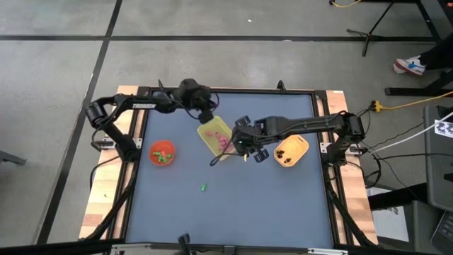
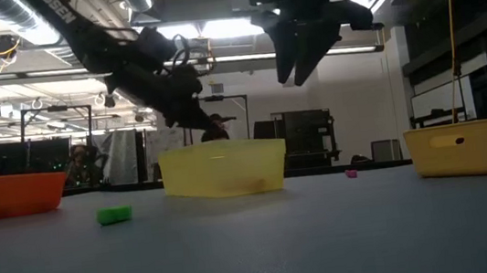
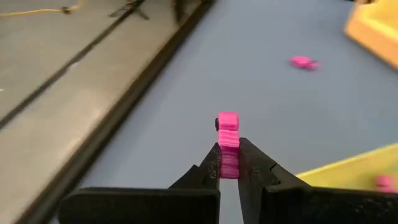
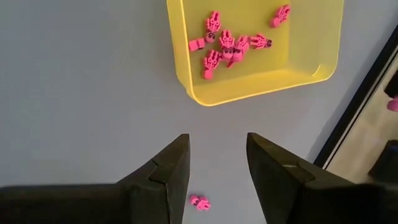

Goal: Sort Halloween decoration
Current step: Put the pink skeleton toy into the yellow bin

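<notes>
A yellow tray [image 1: 216, 136] near the table's middle holds several pink trinkets [image 4: 227, 46]. My left gripper [image 3: 228, 149] hangs over the tray's far end [image 1: 209, 118], shut on one pink trinket [image 3: 228, 127]. At the tray's right side my right gripper [image 4: 217, 155] stands open and high, pointing steeply down, with nothing between its fingers. Below it a loose pink trinket [image 4: 199, 202] lies on the table, and a green one [image 1: 203, 188] lies nearer the front. An orange bowl [image 1: 162, 152] on the left holds green trinkets. A yellow-orange bowl [image 1: 291, 151] on the right holds dark ones. My left gripper pinches the pink trinket between its two fingers, at their free ends. The trinket's lower part [image 3: 229, 163] sits between the fingers and its other end [image 3: 227, 119] sticks out past them. The fingers slant down from the far left. The trinket is lifted clear of the table.
The table's black rim [image 3: 118, 118] runs close by my left gripper, on the far side. A pink trinket [image 3: 303, 62] lies on the table to the right of the tray. The table's near half holds only the green trinket [image 2: 114, 215].
</notes>
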